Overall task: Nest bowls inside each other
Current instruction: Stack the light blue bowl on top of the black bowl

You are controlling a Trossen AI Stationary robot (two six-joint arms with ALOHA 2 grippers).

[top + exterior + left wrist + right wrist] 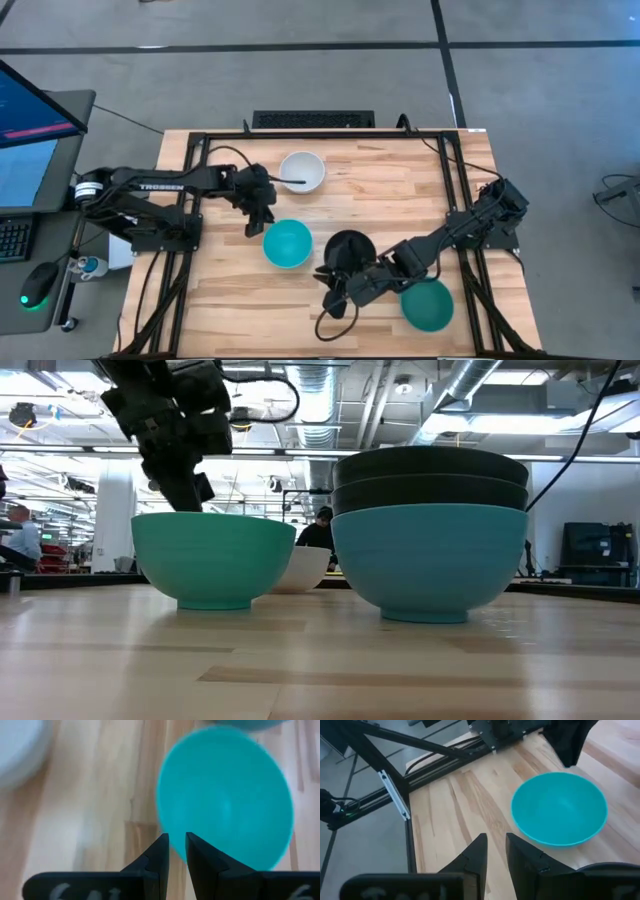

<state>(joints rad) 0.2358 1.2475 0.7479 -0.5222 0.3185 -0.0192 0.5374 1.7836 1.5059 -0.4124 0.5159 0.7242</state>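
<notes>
A light blue bowl [287,244] [225,795] [559,810] stands on its base left of the table's middle. My left gripper [252,226] [177,840] hovers at its left rim, fingers slightly open. A stack [348,250] [430,530] of two black bowls nested in a light blue one stands mid-table. My right gripper [334,292] [496,840] is just near-left of the stack, above bare wood, also slightly open. The white bowl [302,171] [308,568] sits toward the far edge. The teal green bowl [427,305] [213,560] stands near the right near corner.
A black frame [300,133] borders the wooden table top [400,190]. A keyboard [313,119] lies beyond the far edge and a monitor [30,110] stands off to the left. Bare wood lies on the far right and along the near left.
</notes>
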